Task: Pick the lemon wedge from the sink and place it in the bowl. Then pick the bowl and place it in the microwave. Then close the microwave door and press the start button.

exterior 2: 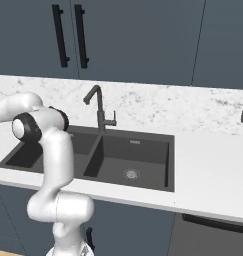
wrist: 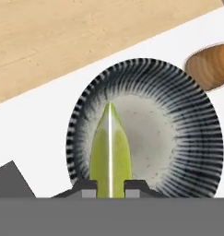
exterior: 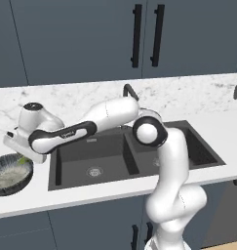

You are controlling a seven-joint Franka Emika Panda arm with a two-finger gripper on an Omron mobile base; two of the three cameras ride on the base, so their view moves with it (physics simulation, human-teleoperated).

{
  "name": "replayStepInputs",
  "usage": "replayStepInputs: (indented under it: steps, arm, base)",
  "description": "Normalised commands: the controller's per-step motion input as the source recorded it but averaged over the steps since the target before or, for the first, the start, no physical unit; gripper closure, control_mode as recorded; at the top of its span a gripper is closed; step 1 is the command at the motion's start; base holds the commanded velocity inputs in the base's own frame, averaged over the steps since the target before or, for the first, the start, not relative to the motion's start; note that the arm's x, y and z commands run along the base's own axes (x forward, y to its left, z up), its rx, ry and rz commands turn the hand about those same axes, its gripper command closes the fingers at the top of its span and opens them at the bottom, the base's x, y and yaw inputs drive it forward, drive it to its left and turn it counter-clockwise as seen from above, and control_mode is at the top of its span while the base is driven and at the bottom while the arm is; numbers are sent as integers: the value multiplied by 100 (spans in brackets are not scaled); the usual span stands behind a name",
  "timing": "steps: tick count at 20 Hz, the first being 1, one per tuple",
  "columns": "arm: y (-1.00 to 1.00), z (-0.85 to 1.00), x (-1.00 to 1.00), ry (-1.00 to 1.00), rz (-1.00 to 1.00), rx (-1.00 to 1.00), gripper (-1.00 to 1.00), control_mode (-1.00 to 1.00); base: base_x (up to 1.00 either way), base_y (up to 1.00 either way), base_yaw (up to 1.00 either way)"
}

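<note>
The robot's gripper, at the bottom centre of the hand view, is clenched on the yellow-green lemon wedge, which hangs directly over the pale inside of the bowl; in the left base view the hand sits at the left edge above the bowl on the white counter, beside the sink. This looks like the end of the first step, carrying the wedge to the bowl, so the next move probably calls for letting go so it drops inside. The bowl appears empty and both sink basins look bare; a brown wooden object lies near the bowl at upper right of the hand view.
</note>
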Motion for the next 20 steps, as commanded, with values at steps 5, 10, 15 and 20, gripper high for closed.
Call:
replayStepInputs:
  steps: [5,10,15,20]
  arm:
    - [56,-25,39,-2,15,-2,100,-100]
    - [14,-44,17,0,7,-1,-100,-100]
    - [-28,-45,0,0,7,0,-100,-100]
    - [-78,-7,1,-3,9,4,-100,-100]
  base:
    - [0,0,0]
    - [0,0,0]
    - [0,0,0]
    - [0,0,0]
